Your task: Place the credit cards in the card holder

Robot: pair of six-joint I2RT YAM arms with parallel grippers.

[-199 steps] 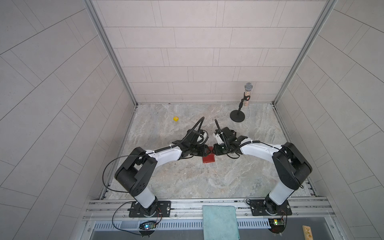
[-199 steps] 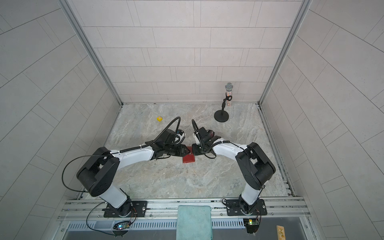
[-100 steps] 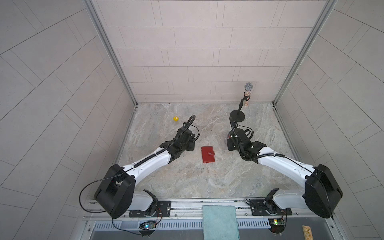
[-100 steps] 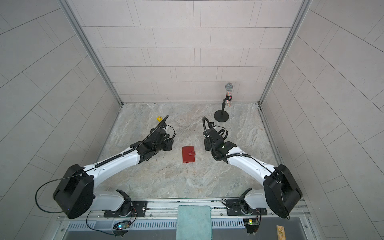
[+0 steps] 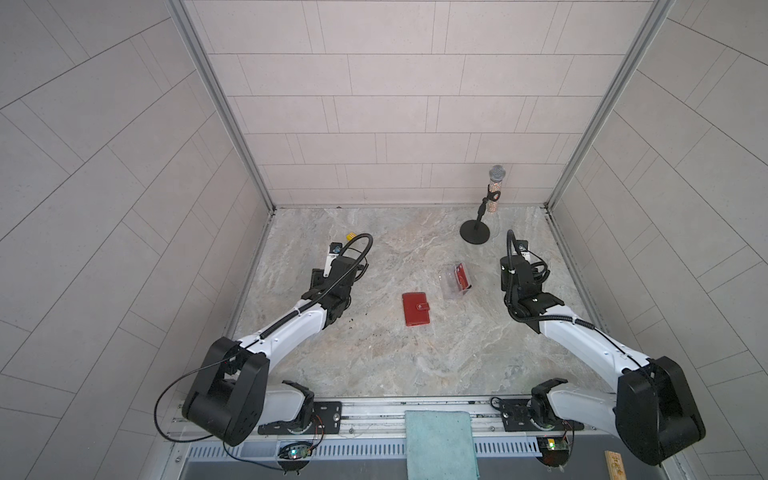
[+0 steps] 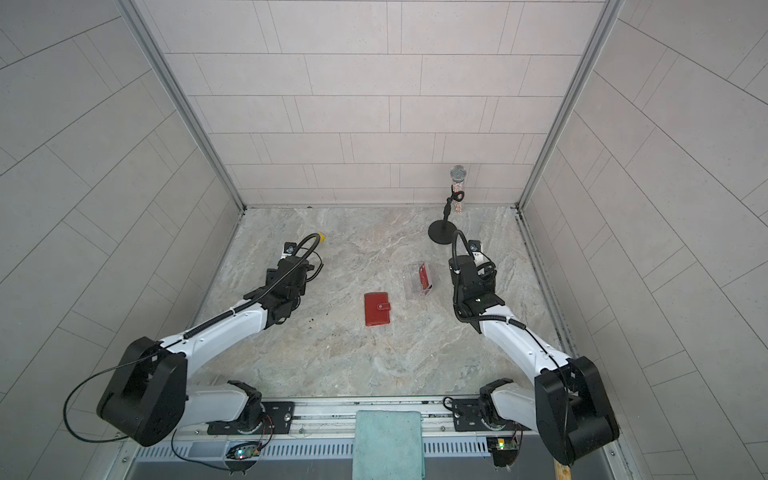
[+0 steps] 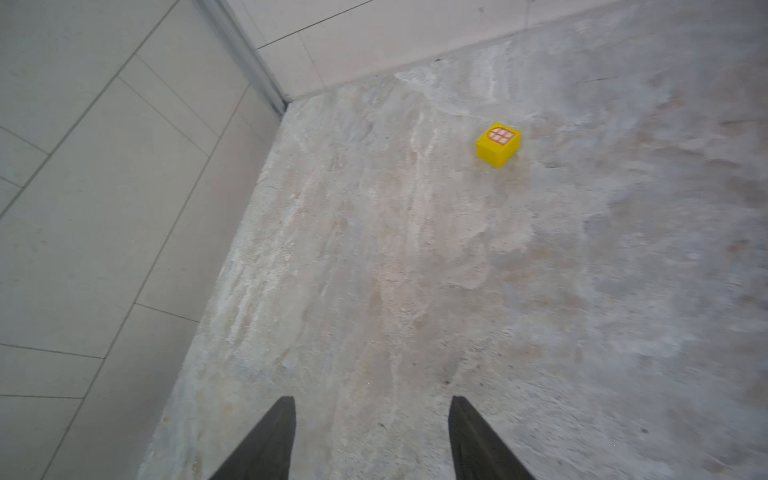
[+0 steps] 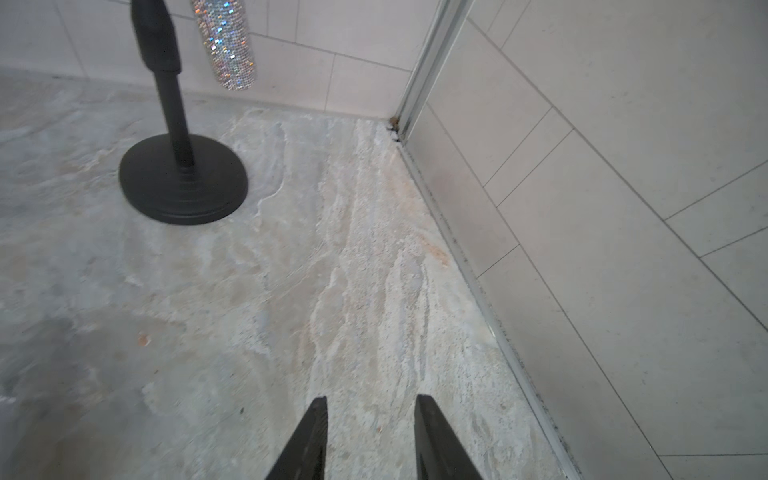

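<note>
card holder [image 5: 416,308] lies shut, tab snapped, in the middle of the counter [image 5: 374,365], where a second ago both claws crowded it. left claw [image 7: 372,401] and right claw [image 8: 371,399] now hang well off to either side, jaws parted and empty. no credit cards show loose, so the task looks finished.

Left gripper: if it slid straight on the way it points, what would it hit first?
Probably nothing but bare table up to the back wall; the yellow block sits off to one side. Depth unclear.
</note>
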